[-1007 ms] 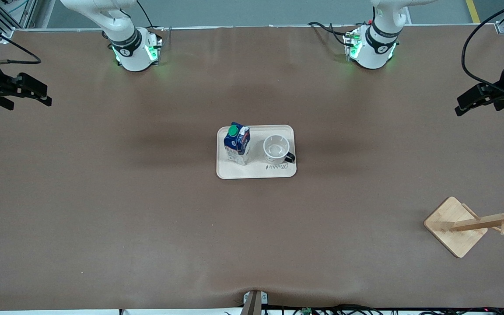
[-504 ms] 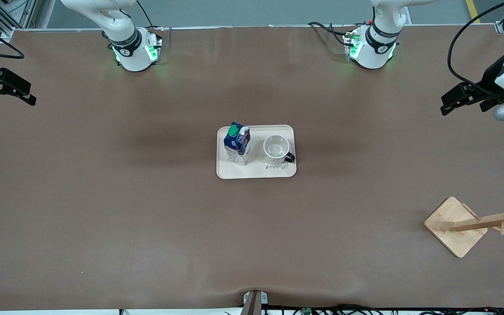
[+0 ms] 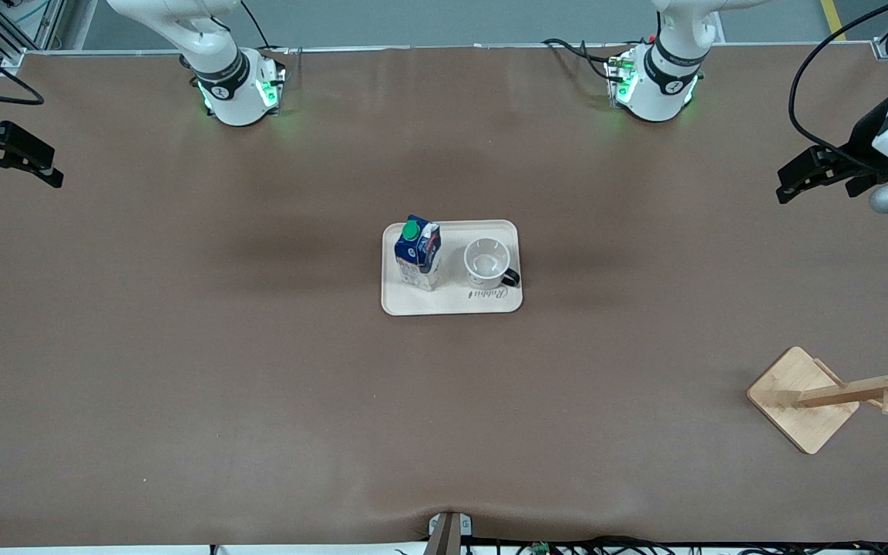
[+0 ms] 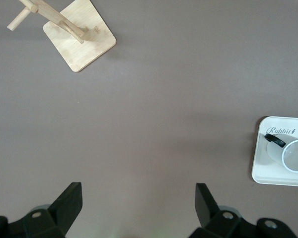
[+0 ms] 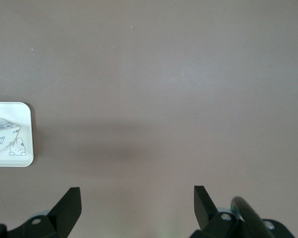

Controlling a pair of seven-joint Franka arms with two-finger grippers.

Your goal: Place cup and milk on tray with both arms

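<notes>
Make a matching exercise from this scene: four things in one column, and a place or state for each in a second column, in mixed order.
Things:
1. milk
2. cup
3. wooden stand
4. left gripper

Places or states:
A. open, over bare table
B. on the tray, toward the left arm's end
C. off the tray, nearer the front camera
D. on the tray, toward the right arm's end

Pairs: 1-D, 2-B, 3-C, 4-A

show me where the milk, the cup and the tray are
milk [image 3: 418, 256], front view, on its dark blue upper part
cup [image 3: 486, 260], front view, on the inside of the white mug
tray [image 3: 452, 305], front view, on the bare cream strip nearest the front camera
</notes>
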